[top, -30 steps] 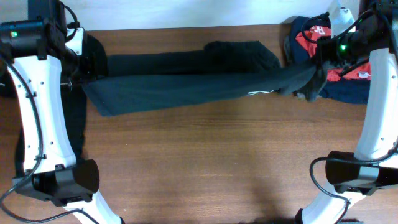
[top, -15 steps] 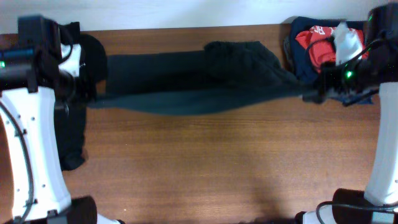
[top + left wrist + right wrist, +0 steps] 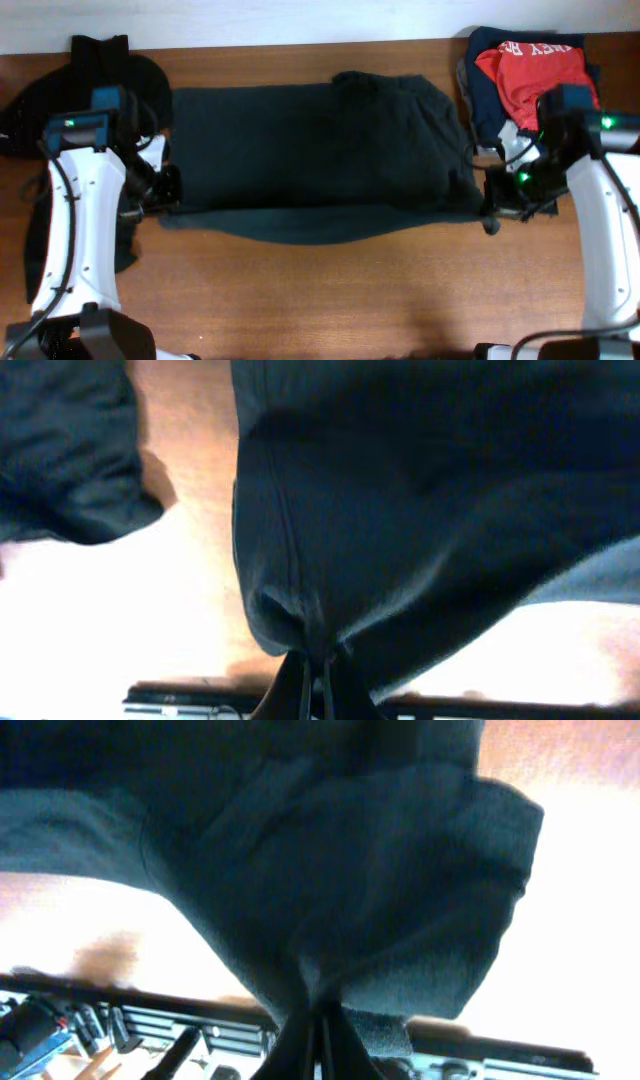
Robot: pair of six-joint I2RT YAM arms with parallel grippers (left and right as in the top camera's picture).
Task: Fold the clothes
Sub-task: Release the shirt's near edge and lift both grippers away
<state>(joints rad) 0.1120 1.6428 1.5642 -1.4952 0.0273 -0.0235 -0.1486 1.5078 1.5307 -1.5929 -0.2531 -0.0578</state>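
The black T-shirt point(image 3: 310, 160) lies spread across the far middle of the table, its near edge sagging between my two grippers; no lettering shows. My left gripper point(image 3: 168, 200) is shut on the shirt's near left corner point(image 3: 320, 630). My right gripper point(image 3: 490, 205) is shut on its near right corner point(image 3: 330, 970). Both corners are held well above the wood. A bunched fold point(image 3: 390, 95) sits on the shirt's far right part.
A pile of red-orange and navy garments point(image 3: 525, 65) lies at the far right corner. Another black garment point(image 3: 100, 60) lies at the far left, with more dark cloth point(image 3: 115, 250) beside my left arm. The table's near half point(image 3: 330, 300) is bare wood.
Both grippers have pulled the shirt's edge toward the near side and lowered it. The stretched band of cloth has opened out into a wide flat layer over the table.
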